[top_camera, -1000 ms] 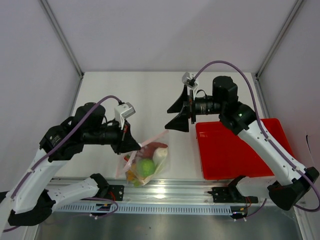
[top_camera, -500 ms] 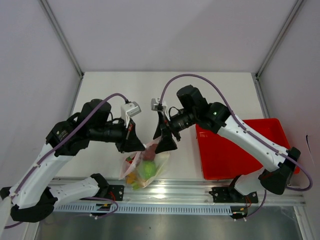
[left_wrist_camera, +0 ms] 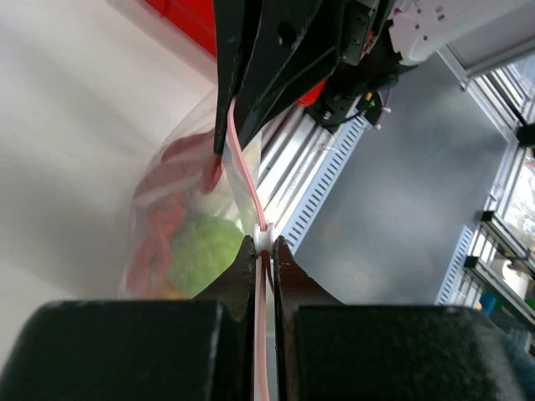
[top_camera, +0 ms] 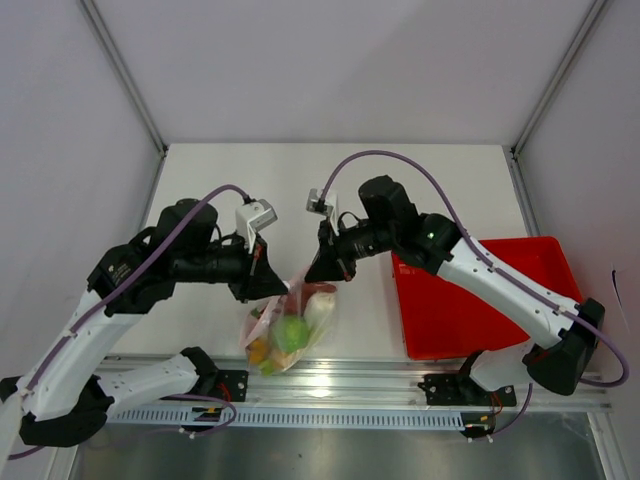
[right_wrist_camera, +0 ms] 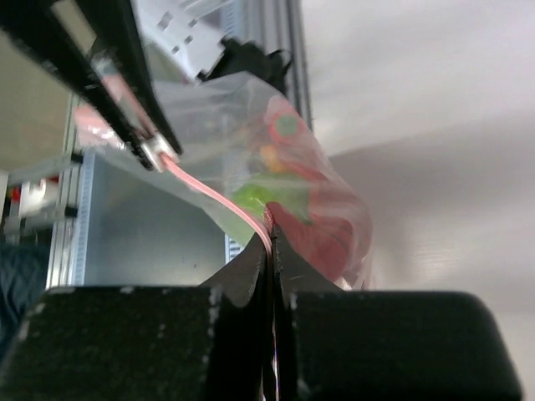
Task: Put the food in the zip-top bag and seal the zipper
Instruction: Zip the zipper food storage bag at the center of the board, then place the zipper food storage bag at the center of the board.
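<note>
The zip-top bag (top_camera: 288,328) hangs by its mouth between my two grippers, near the table's front edge. The food is inside it: a round green fruit (top_camera: 291,333), yellow and orange pieces (top_camera: 259,349) and a red piece (top_camera: 318,291). My left gripper (top_camera: 276,287) is shut on the zipper (left_wrist_camera: 247,180) right behind its white slider (left_wrist_camera: 263,237). My right gripper (top_camera: 318,271) is shut on the same pink strip (right_wrist_camera: 219,199) at the other end of the mouth. The strip runs taut between the grippers. In the right wrist view the green fruit (right_wrist_camera: 266,200) shows through the plastic.
A red tray (top_camera: 480,300) lies on the table to the right of the bag, under the right arm. The metal rail (top_camera: 330,385) with the arm bases runs along the near edge, just below the bag. White walls close in both sides.
The right arm swung left and down from above the white table to the bag's mouth, and its open jaws shut on the zipper strip. The left gripper kept its hold.
</note>
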You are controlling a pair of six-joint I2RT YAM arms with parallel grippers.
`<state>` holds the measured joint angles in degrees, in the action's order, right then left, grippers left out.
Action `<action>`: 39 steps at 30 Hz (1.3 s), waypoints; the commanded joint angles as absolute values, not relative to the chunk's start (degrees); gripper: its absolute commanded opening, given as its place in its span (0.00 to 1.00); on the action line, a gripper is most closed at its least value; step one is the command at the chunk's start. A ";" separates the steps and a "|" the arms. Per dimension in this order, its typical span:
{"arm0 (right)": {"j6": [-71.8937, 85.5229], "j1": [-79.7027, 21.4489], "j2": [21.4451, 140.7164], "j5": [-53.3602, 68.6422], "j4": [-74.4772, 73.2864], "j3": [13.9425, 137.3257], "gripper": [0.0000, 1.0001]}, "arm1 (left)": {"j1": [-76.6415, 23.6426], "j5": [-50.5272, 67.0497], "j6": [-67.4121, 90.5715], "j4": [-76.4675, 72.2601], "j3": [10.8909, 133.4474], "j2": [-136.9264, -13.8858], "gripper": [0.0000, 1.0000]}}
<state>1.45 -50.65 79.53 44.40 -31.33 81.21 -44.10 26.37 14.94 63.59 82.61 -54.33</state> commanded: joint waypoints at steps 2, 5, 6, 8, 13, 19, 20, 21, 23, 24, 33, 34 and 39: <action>8.08 -46.76 75.94 29.64 -25.49 78.93 0.00 | -44.30 23.13 14.68 62.13 84.73 -51.94 0.01; 9.40 -44.83 74.80 25.41 -26.10 77.35 0.00 | -44.30 18.82 14.94 63.71 85.17 -51.59 0.01; 9.67 -43.87 74.45 25.05 -26.19 77.00 0.00 | -44.30 17.85 14.94 64.07 85.17 -51.33 0.01; 10.72 -43.16 73.13 22.85 -25.75 75.42 0.00 | -44.30 15.30 15.03 64.68 85.08 -50.37 0.01; 11.86 -41.40 72.07 18.90 -26.90 74.18 0.00 | -44.30 12.66 16.26 66.71 85.69 -48.52 0.01; 12.57 -41.92 72.24 18.37 -27.15 73.74 0.00 | -44.30 9.49 18.37 70.39 86.40 -45.71 0.01; 12.83 -42.10 72.33 17.67 -26.90 73.74 0.00 | -44.30 8.97 18.63 70.66 86.31 -45.36 0.00; 13.01 -42.27 72.33 18.28 -26.55 73.74 0.00 | -44.30 8.79 18.98 70.84 86.13 -44.92 0.01; 13.01 -42.80 72.86 18.28 -26.46 74.18 0.00 | -44.30 7.91 19.60 71.19 85.87 -44.04 0.01; 12.92 -43.15 73.04 18.37 -26.11 74.44 0.00 | -44.30 7.04 19.86 71.19 85.87 -43.86 0.01; 14.59 -45.09 80.59 19.42 -21.63 79.80 0.00 | -44.30 -13.16 20.30 59.28 82.45 -40.35 0.47; 14.94 -44.65 81.29 19.60 -20.93 81.20 0.00 | -44.30 -18.40 20.22 57.06 80.27 -39.73 0.73; 16.35 -41.58 87.97 20.65 -16.01 84.46 0.00 | -44.38 -24.08 16.00 51.67 82.17 -41.56 0.99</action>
<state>14.85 -43.38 85.43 21.21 -22.81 80.36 -44.14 -16.60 18.87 58.30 80.62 -39.20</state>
